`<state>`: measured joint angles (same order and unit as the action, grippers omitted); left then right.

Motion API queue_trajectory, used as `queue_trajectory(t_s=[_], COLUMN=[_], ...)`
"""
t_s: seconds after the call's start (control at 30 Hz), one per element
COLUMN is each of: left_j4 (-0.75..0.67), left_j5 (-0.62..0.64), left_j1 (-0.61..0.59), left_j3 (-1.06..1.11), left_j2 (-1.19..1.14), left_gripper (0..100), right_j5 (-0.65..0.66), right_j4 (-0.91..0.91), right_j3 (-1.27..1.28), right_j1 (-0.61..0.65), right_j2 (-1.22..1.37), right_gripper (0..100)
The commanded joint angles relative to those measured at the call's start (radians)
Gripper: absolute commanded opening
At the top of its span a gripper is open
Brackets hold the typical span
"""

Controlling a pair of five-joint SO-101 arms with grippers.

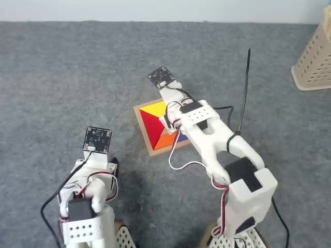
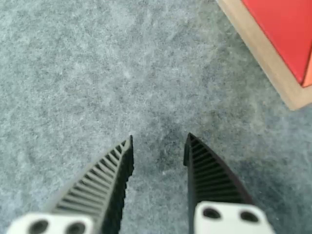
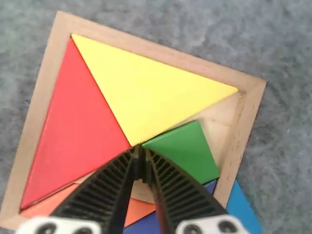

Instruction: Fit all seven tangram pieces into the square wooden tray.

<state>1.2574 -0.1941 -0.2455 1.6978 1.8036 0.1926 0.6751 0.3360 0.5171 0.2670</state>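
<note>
A fuzzy grey mat (image 1: 62,77) is covering the table. The right gripper (image 3: 141,157) is hanging over the middle of the square wooden tray (image 3: 248,122), and its fingers are pressing tight together. Its tips are pointing at the spot where the yellow triangle (image 3: 146,87), the red triangle (image 3: 73,126) and the green square (image 3: 185,148) are meeting. An orange piece (image 3: 48,204) and a dark blue piece (image 3: 210,185) are lying in the tray by the fingers. A light blue piece (image 3: 241,209) is lying just outside the rim. The left gripper (image 2: 158,146) is holding its fingers a little apart over bare mat, near one tray corner. A tan basket (image 1: 315,57) is standing well apart.
</note>
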Motion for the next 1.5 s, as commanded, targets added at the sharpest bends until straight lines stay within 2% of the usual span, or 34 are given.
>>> queue_trajectory(t_s=[0.0,0.23,0.47,0.63,0.87,1.13,1.27,1.47], left_j4=[0.005,0.005,0.005,0.005,0.005,0.005,0.005,0.005], left_j5=[-0.005,-0.005,-0.005,-0.005,-0.005,-0.005,-0.005,-0.005], left_j1=[0.002,0.002,0.002,0.002,0.002,0.002,0.002,0.002], left_j3=[-0.012,-0.012,-0.012,-0.012,-0.012,-0.012,-0.012,-0.012], left_j2=[0.006,0.006,0.006,0.006,0.006,0.006,0.006,0.006], left_gripper=[17,17,17,17,17,17,17,17], right_j5=[0.014,0.014,0.006,0.008,0.006,0.006,0.006,0.006], right_j4=[0.028,0.022,-0.044,-0.039,0.073,0.079,0.082,0.122], right_j3=[-0.025,0.087,0.095,0.000,-0.196,-0.296,-0.305,-0.304], right_j1=[-0.019,0.002,-0.099,-0.125,-0.116,-0.122,-0.125,-0.124], right_j2=[-0.085,-0.240,-0.282,-0.179,0.010,0.151,0.170,0.173], right_gripper=[0.7,0.7,0.7,1.7,17.3,17.7,15.6,0.6])
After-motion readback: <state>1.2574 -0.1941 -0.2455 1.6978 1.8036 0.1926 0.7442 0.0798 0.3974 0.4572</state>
